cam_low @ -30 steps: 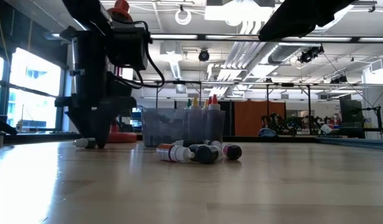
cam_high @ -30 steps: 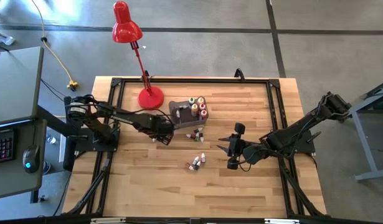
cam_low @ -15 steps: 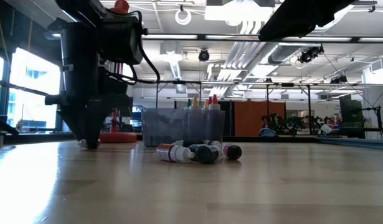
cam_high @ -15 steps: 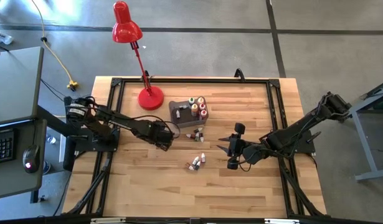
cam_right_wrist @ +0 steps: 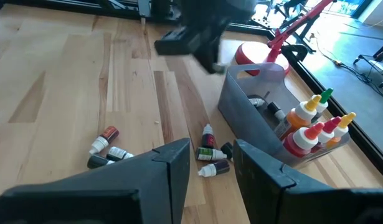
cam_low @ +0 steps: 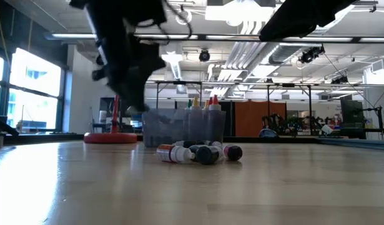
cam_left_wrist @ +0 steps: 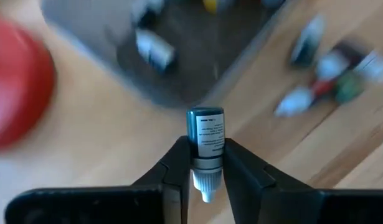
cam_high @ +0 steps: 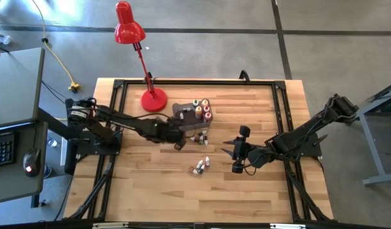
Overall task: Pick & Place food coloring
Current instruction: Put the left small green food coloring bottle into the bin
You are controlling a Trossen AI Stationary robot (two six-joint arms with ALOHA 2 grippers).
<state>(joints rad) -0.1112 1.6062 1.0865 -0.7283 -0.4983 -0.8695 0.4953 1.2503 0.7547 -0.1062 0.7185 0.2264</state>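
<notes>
The left end effector (cam_left_wrist: pixel 207 163) pinches a small dark plastic bottle with a white cap (cam_left_wrist: pixel 205 138) beside the grey plastic bin (cam_high: pixel 186 113), ready to drop it in. The right end effector (cam_right_wrist: pixel 211 160) waits half open.

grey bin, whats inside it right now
The grey bin holds upright bottles with pointed caps at one end and small dark bottles lying lower down. Its floor shows around the small ones.
</notes>
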